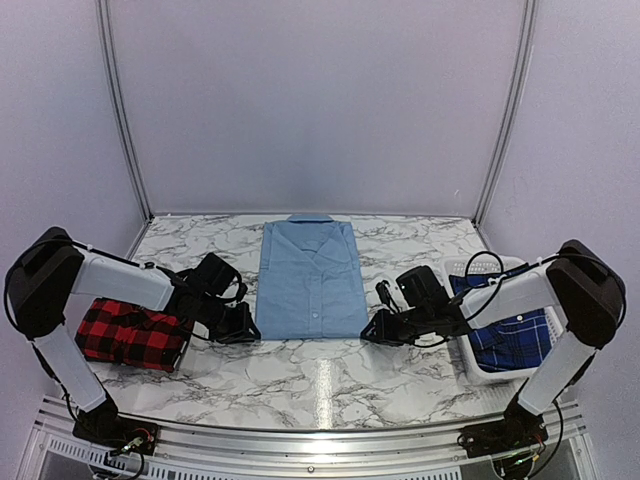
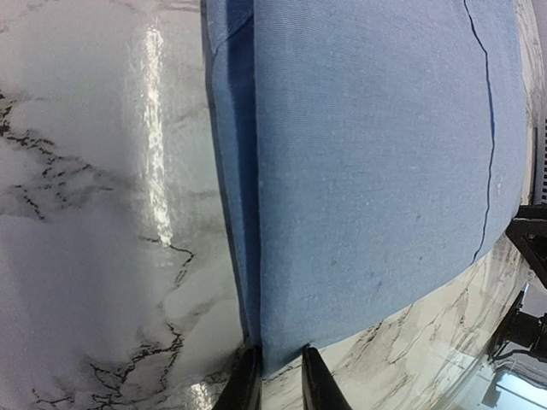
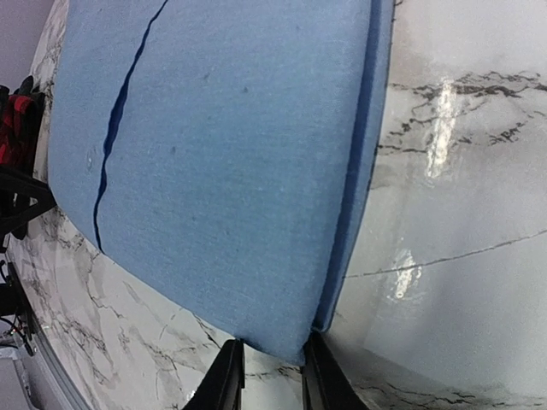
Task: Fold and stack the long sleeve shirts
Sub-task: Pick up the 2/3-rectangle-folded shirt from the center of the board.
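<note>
The light blue shirt (image 1: 310, 280) lies flat in the middle of the marble table, collar at the far end, sleeves folded under. My left gripper (image 1: 240, 325) sits at its near left corner, jaws closing on that corner (image 2: 280, 363). My right gripper (image 1: 372, 330) sits at its near right corner, jaws closing on that corner (image 3: 272, 359). The red-and-black check shirt (image 1: 130, 332) lies folded at the left, under my left arm. The dark blue plaid shirt (image 1: 515, 340) lies in a white basket (image 1: 487, 266) at the right.
The marble table (image 1: 320, 385) has a metal rail along its near edge. Pale walls close in the back and sides. The white basket stands under my right arm, close to the table's right edge.
</note>
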You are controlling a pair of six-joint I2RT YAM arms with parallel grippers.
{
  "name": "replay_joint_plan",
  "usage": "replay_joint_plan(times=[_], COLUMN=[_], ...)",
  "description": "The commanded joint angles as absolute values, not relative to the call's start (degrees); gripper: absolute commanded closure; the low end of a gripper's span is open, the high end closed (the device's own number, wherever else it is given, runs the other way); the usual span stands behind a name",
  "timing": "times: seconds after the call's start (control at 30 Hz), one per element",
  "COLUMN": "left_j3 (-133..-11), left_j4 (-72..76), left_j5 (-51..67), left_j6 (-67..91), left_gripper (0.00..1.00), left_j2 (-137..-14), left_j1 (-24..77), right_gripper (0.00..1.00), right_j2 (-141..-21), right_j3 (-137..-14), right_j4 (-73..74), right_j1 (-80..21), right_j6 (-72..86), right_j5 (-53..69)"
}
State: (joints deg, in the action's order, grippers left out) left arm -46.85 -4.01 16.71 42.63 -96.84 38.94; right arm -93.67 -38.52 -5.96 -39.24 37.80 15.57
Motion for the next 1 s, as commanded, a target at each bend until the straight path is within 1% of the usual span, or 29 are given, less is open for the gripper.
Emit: replay_joint_plan(times=[0.0,0.13,0.27,0.5,0.67,0.97], left_j3=[-47.3,-47.7,-48.3,-48.0,-46.9,-40.5], left_j4=[-5.6,-5.5,-5.7,-6.9,-9.2,-11.3], left_j5=[17.1,17.3,17.7,17.2,15.0,9.3], left_j6=[42.1,42.1,42.0,41.8,41.9,46.2], left_gripper=[0.83,0.91,0.99,1.0,1.0,1.0], left_j2=[-99.1,-99.2,-98.7,-95.0,-91.0,-77.1], left_j1=[38.8,38.9,38.9,39.6,42.3,48.6], right_gripper=[0.77,0.85,1.0,1.0,1.0,1.0], right_j2=[-95.3,-95.4,-95.1,-92.4,-88.6,-76.0], right_j3=[-40.3,-41.1,-42.4,-42.1,-39.7,-34.1], right_j4=[-5.6,-4.6,-2.9,-0.9,-0.3,5.3], right_j1=[-38.8,-39.0,-39.7,-41.7,-44.5,-50.8], right_j6=[36.7,35.5,34.3,33.9,35.4,40.6], right_j5=[15.1,14.1,12.5,9.9,7.8,2.7])
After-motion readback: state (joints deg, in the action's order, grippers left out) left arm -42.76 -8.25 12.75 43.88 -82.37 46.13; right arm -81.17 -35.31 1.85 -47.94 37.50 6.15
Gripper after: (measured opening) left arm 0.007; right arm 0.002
